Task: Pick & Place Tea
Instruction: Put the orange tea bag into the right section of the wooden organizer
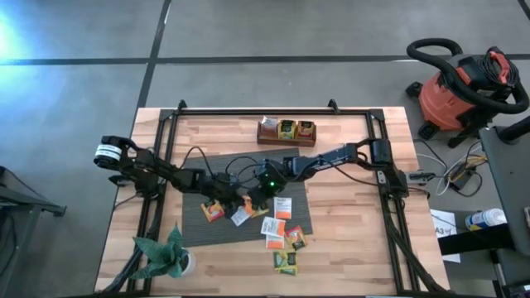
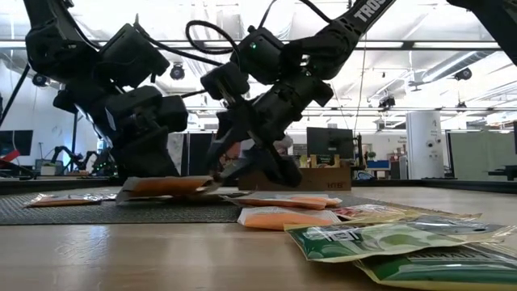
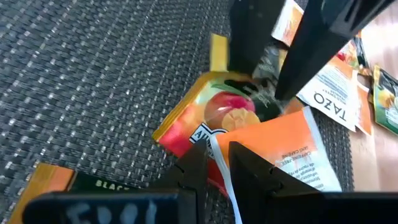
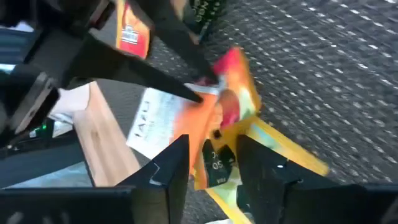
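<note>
While the left claw (image 3: pixel 214 163) pinches an orange tea packet (image 3: pixel 292 152), the right claw (image 4: pixel 211 163), partly open, straddles a red-yellow tea packet (image 4: pixel 233 102) on the grey mat (image 1: pixel 195 217) mid-surface

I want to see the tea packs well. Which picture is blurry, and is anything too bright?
Right wrist view: the red-and-yellow packet is smeared by motion blur. Low view: the ceiling lights glare and the arms look like dark shapes against them; the nearest green packets are soft. Left wrist view: the orange packet is fairly sharp.
</note>
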